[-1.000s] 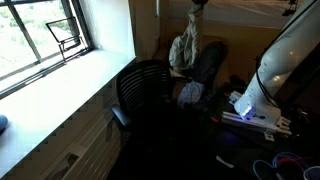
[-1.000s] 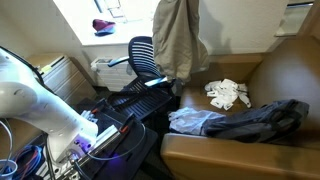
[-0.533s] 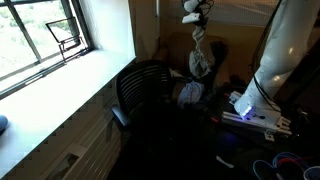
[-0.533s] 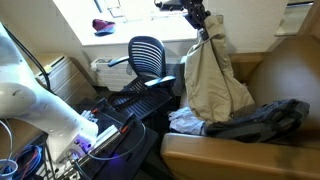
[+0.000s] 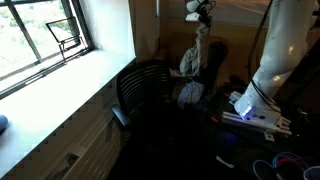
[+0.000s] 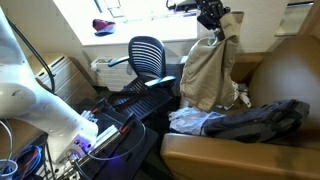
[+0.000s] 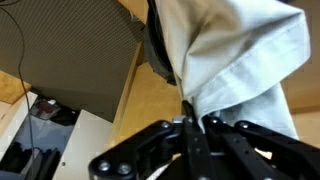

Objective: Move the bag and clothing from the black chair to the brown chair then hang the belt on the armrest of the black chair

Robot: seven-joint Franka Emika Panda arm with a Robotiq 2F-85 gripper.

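Beige garment dangling over the brown chair

The gripper [image 6: 212, 16] is hanging high above the brown chair [image 6: 285, 70], its jaws pinching shut on the top of a beige garment [image 6: 208, 75]. The cloth is drooping toward the seat, where a dark garment [image 6: 255, 118] and a pale grey cloth [image 6: 192, 121] are lying. The black chair [image 6: 148, 55] is standing close by, near the window [image 6: 85, 25].

Daylight from window [image 5: 45, 40], dark shadowed foreground, wrist view softly blurred
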